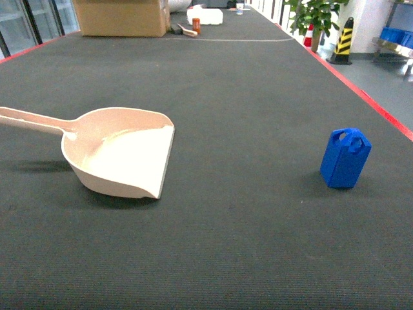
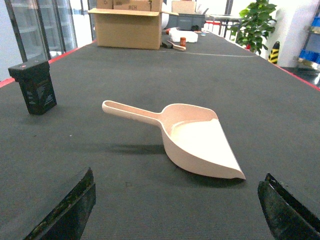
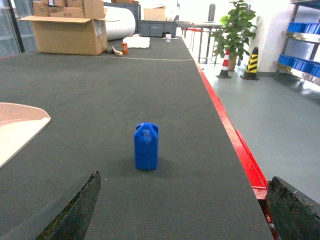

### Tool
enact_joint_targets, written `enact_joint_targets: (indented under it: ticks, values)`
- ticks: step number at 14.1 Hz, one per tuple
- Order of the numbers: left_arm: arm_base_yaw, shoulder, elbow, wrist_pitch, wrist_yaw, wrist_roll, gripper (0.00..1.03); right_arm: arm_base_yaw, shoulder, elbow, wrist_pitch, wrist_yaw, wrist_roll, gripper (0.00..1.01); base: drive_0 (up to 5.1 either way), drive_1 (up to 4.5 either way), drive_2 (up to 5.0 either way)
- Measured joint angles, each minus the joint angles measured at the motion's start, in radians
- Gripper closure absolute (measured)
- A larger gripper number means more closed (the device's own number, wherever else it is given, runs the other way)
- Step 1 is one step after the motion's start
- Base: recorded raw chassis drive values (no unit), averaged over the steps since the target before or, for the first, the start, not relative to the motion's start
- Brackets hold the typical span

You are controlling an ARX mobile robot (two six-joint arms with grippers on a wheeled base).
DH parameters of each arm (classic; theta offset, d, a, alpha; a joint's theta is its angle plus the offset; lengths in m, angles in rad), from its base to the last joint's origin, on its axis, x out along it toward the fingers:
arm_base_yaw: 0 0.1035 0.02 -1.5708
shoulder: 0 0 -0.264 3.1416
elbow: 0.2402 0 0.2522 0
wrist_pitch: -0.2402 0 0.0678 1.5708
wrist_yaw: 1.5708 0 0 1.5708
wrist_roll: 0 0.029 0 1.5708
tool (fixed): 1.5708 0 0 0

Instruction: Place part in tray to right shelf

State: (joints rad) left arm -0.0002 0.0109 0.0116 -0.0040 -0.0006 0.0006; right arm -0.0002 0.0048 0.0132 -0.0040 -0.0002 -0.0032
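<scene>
Left gripper [image 2: 175, 212] spread wide over the dark mat [image 1: 245, 84], holding nothing. Ahead of it and slightly left, a black box [image 2: 33, 86], label too small to read. Straight ahead between its fingers, a pale pink scoop [image 1: 119, 150], handle pointing left. Far beyond, an open cardboard box [image 2: 131, 27], printing illegible. Right gripper [image 3: 182, 210] likewise spread, nothing held. Just ahead, slightly left of centre, the part [image 3: 146, 146], upright, untouched. Far right, the right shelf [image 3: 302, 42] with blue crates [image 3: 300, 62].
</scene>
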Motion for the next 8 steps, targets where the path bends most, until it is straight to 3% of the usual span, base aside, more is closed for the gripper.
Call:
enact_joint_targets:
  ticks: [8]
  values:
    - [0.0, 0.0, 0.0, 0.0, 0.0, 0.0, 0.05, 0.0, 0.0, 0.0, 0.0, 0.0, 0.0, 0.03, 0.0, 0.0, 0.0]
